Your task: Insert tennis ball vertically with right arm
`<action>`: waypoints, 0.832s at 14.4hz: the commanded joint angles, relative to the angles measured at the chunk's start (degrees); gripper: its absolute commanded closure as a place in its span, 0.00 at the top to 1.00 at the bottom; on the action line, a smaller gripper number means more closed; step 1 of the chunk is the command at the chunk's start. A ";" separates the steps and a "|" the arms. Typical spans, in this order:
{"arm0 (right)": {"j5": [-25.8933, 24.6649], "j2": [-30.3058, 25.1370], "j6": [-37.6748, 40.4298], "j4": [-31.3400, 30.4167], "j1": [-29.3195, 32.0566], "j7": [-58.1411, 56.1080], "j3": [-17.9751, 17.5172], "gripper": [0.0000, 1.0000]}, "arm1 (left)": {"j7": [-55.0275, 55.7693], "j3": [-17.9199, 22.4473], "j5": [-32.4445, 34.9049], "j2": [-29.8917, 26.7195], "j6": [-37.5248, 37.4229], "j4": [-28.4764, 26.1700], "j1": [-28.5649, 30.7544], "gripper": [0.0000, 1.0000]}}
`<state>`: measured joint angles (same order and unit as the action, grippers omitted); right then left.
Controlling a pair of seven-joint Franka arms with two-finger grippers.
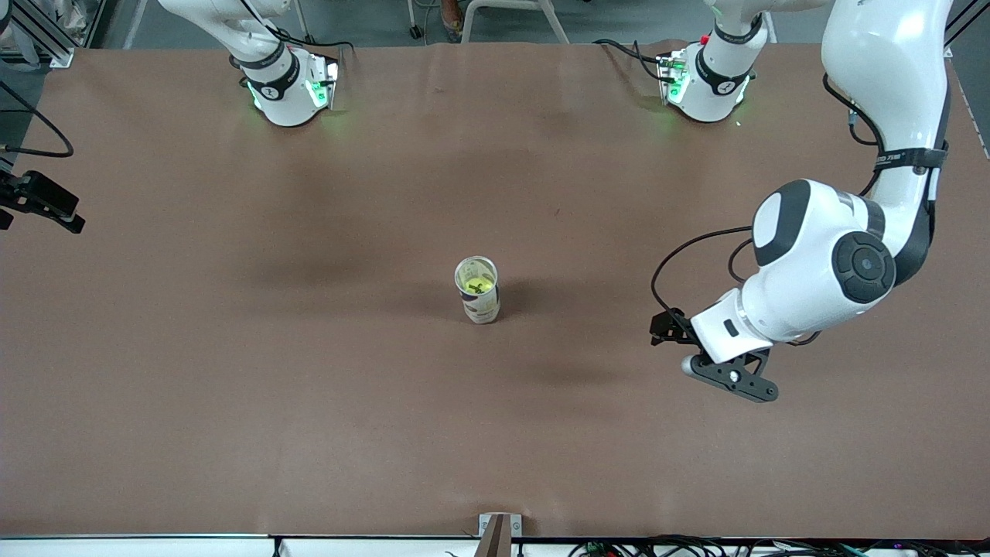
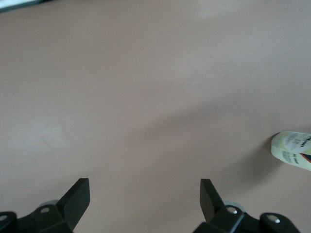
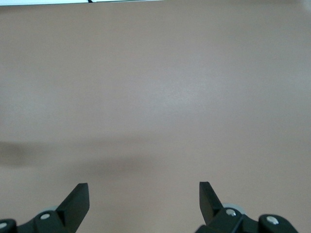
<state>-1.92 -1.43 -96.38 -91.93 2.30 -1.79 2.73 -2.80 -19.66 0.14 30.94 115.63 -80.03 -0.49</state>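
In the front view you see the brown table (image 1: 232, 371) with 1 clear can (image 1: 478, 290) standing upright near its middle. The yellow tennis ball (image 1: 477, 285) sits inside that can, visible through the open top. The left gripper (image 1: 727, 371) hangs over bare table toward the left arm's end, well apart from the can, and it holds nothing. At the edge of this view, toward the right arm's end, you catch only a dark part of the right gripper (image 1: 42, 203), too little there to judge its fingers.

In the left wrist view you get what the front view cannot give: the left gripper (image 2: 145, 199) shows 2 black fingertips (image 2: 77, 194) spread wide, nothing between them, bare table below. At the edge of this picture you see a slice of the can's pale label (image 2: 293, 149), its ball hidden from here.

In the right wrist view you see the right gripper (image 3: 144, 199) clearly, which the front view barely shows. Its 2 fingertips (image 3: 77, 195) stand wide apart and empty over plain table, with a soft shadow (image 3: 58, 155) across the surface. Neither can nor ball appears in this picture, so you place them from the front view alone.
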 commanded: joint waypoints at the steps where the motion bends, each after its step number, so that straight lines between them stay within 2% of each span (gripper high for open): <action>1: 0.34 -1.03 -0.47 -0.62 -0.55 0.64 0.26 1.00 | 1.30 -0.02 4.07 -4.38 -5.31 -0.12 1.45 1.00; 3: 0.34 -0.95 -0.47 -0.44 0.42 0.64 -0.18 1.00 | 1.39 0.85 6.97 -7.46 -10.22 -0.12 1.54 1.00; 6: 0.34 -0.95 -0.38 -0.18 2.09 0.64 -2.02 1.00 | 1.39 2.26 7.25 -11.68 -16.03 -0.12 1.54 1.00; 8: 0.34 -0.95 -0.38 -0.09 1.83 0.64 -2.03 1.00 | 1.48 2.88 7.25 -14.49 -20.77 -0.12 1.54 1.00; 12: 0.43 -0.86 -0.12 -0.18 1.83 0.73 -1.94 1.00 | 1.04 3.49 7.16 -16.35 -22.55 0.05 2.07 1.00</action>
<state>-1.92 -1.43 -96.62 -91.61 3.00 -1.72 1.72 -2.23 -16.13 6.18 15.41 93.61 -79.21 1.36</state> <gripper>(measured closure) 0.000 0.000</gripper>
